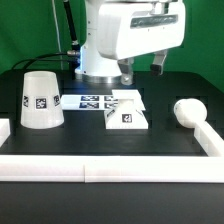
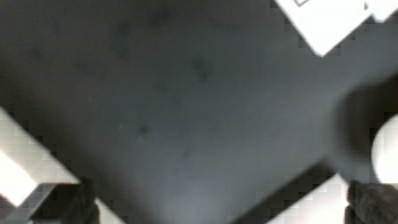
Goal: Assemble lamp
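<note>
- A white rail (image 1: 110,166) runs along the table edge nearest the camera. It lies in front of the base and well apart from it, and it turns back at both ends.
- The base (image 1: 128,112) is a low, blocky white part. It sits flat on the black table (image 1: 95,140) near the middle, with one square tag on its front face.
- The shade (image 1: 41,100) stands well apart from the base, toward the exterior view's left. It is a white truncated cone set wide end down, with a tag on its side.
- The bulb (image 1: 187,112) lies on the table on the other side of the base, toward the exterior view's right. It is clear of the base and close to the side rail.
- The marker board (image 1: 92,100) lies flat just behind the base on the shade's side, and its near edge looks to meet the base.
- The gripper (image 1: 142,68) hangs above and in front of the base and touches none of the three lamp parts.
- In the wrist view the fingers (image 2: 43,204) stand wide apart, with only dark table and parts of the white rail between them, so the jaws are spread and carry nothing.
- A white patch (image 2: 342,24) shows at the edge of the wrist view. I cannot tell which part it is.
</note>
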You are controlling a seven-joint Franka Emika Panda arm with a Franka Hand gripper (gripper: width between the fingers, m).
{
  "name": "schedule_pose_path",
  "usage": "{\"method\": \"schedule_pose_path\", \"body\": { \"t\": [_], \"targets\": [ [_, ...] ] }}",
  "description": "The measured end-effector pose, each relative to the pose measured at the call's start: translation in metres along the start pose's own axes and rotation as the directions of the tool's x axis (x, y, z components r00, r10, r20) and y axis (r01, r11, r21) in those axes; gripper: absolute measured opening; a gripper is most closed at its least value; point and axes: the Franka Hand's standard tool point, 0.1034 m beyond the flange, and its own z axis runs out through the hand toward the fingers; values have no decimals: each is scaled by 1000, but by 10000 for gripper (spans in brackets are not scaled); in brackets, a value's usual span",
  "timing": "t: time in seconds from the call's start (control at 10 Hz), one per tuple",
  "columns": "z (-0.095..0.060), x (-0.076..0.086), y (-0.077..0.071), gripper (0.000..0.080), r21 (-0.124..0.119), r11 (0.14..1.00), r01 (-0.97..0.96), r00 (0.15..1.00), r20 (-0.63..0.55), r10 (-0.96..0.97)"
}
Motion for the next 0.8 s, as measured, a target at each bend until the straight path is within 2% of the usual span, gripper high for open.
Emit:
{"method": "schedule_pose_path", "body": {
  "t": [0.1,0.4,0.7,0.8],
  "targets": [
    [4,-5,-5,700,1,994,-108,994,-1,108],
    [6,-5,-7,700,3,968,-253,968,0,253],
    [6,-4,-9,700,9,902,-431,902,1,431],
    [10,-9,-13,700,12,869,-494,869,12,494]
  ]
}}
